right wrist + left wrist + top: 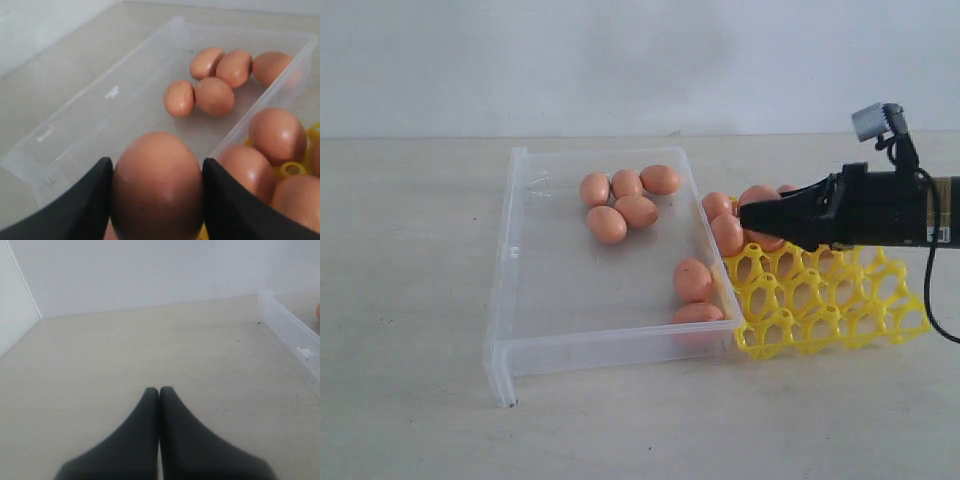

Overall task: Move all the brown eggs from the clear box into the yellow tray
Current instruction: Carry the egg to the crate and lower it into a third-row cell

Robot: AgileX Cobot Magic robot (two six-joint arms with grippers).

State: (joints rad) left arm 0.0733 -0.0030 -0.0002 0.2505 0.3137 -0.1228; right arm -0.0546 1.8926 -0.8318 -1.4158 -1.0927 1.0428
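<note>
Right gripper (156, 170) grips one egg (157, 195) between half-spread fingers (235, 210), its long axis along them, above the tray (840, 315) at centre right. Five eggs (625, 200) cluster upper centre in the box (505, 300). Left gripper (159, 390) pinched closed, empty.

Plain white wall (620, 60) occupies the upper frame; matte beige tabletop (410, 400) spans the lower frame. Lighting even and diffuse.
</note>
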